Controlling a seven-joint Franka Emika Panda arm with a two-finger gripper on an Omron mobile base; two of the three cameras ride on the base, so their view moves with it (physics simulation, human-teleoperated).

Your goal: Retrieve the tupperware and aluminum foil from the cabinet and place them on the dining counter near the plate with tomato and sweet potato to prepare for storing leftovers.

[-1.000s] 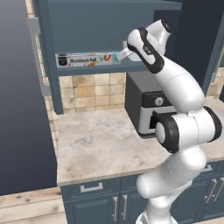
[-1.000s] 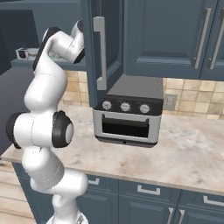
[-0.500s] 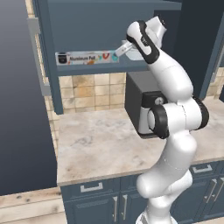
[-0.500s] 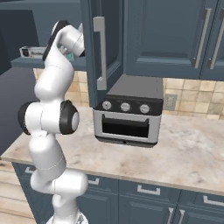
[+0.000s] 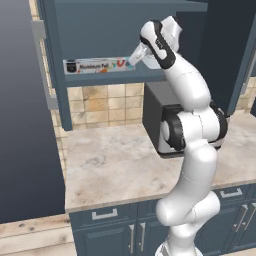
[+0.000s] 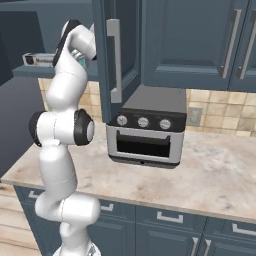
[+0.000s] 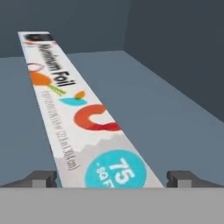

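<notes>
Pincer is spread apart, straddling the teal end of the aluminum foil on the cabinet shelf. Not yet gripped; both deliveries remain.

On the long narrow white cardboard box of aluminum foil, the black words "Aluminum Foil" are read along its top face in the hand view, near the far end. A teal circle at the near end carries a white "75" with "SQ F" under it, cut by the frame. A line of small black print runs along one edge, but it cannot be read.
</notes>
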